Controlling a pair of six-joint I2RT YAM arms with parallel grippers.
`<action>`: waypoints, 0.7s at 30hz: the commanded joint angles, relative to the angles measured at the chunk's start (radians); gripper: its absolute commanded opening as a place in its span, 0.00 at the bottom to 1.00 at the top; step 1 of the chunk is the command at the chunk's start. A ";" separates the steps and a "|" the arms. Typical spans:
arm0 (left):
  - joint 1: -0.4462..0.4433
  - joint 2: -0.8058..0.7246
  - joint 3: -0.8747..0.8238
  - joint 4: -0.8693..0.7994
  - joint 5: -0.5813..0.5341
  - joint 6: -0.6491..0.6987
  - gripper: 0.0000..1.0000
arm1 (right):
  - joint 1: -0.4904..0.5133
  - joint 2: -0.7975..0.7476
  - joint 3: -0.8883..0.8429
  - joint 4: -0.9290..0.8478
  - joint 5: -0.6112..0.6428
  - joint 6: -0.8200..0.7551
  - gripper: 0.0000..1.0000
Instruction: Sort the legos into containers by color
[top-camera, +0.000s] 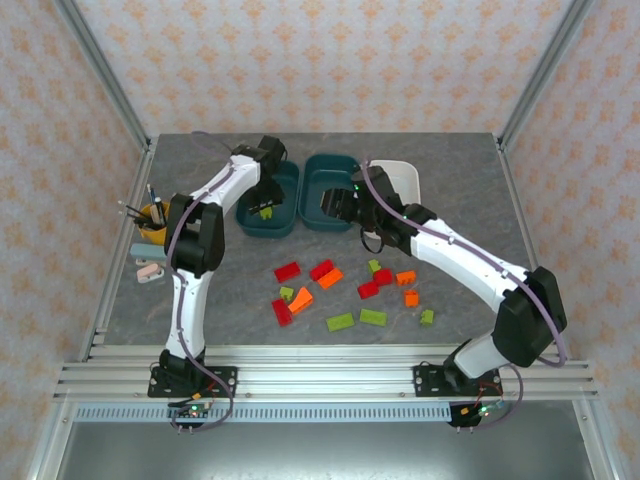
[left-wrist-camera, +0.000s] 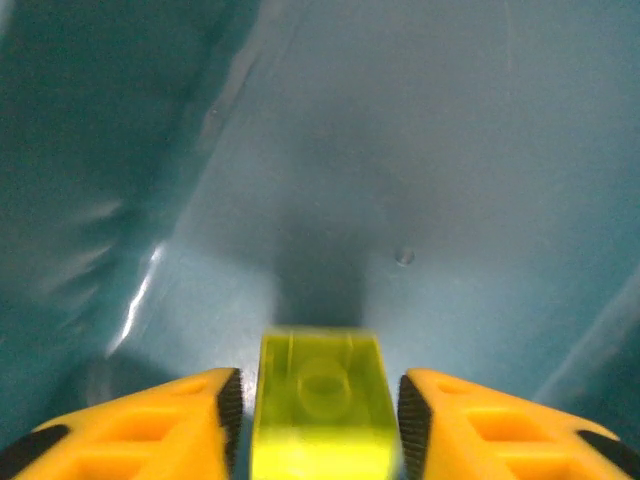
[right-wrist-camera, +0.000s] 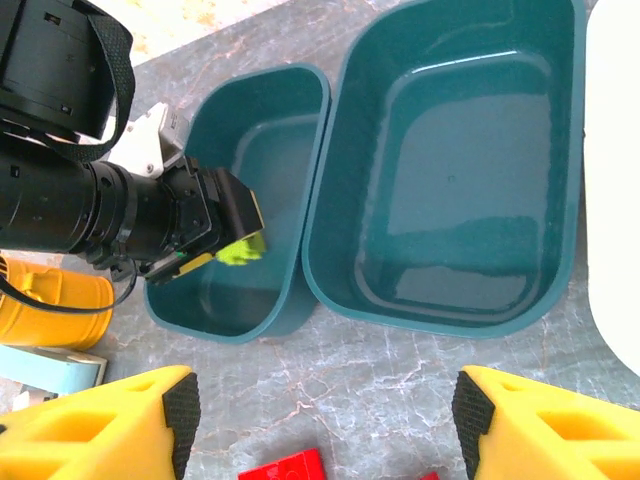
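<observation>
Grey marbled bench (top-camera: 230, 300) walled by pale patterned paper; taking the middle teal tray (top-camera: 325, 175) as the mark: left teal tray (top-camera: 283, 228) hard against its left rim, white tray (top-camera: 400, 175) just to its right, loose legos (top-camera: 340, 322) strewn over the bench on its near side, yellow cup (top-camera: 153, 222) of pens well off to its left. Left tool (left-wrist-camera: 320, 400) dipped into the left teal tray, jaws narrowed to about the width of a lime brick (left-wrist-camera: 320, 430) sitting between them, a thin dark sliver down each side of it; cannot tell whether pinched or just let go. Right tool (right-wrist-camera: 322, 410) hanging over the middle teal tray, jaws spread wide, nothing between them. Judged barely begun: one lime brick at or near delivery; middle teal tray and white tray bare so far as visible; some fourteen red, orange and lime pieces left to lift and sort, colours for the other two trays not yet fixed. No brand, label or lettering legible anywhere.
</observation>
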 joint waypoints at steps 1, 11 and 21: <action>0.004 -0.005 0.039 -0.053 -0.002 0.021 0.54 | -0.009 -0.017 -0.018 -0.061 0.020 0.025 0.70; -0.002 -0.132 0.043 -0.034 -0.004 0.005 0.69 | -0.097 -0.091 -0.047 -0.318 0.158 0.290 0.68; -0.196 -0.576 -0.322 0.251 0.051 0.211 0.77 | -0.158 -0.181 -0.237 -0.395 0.123 0.925 0.70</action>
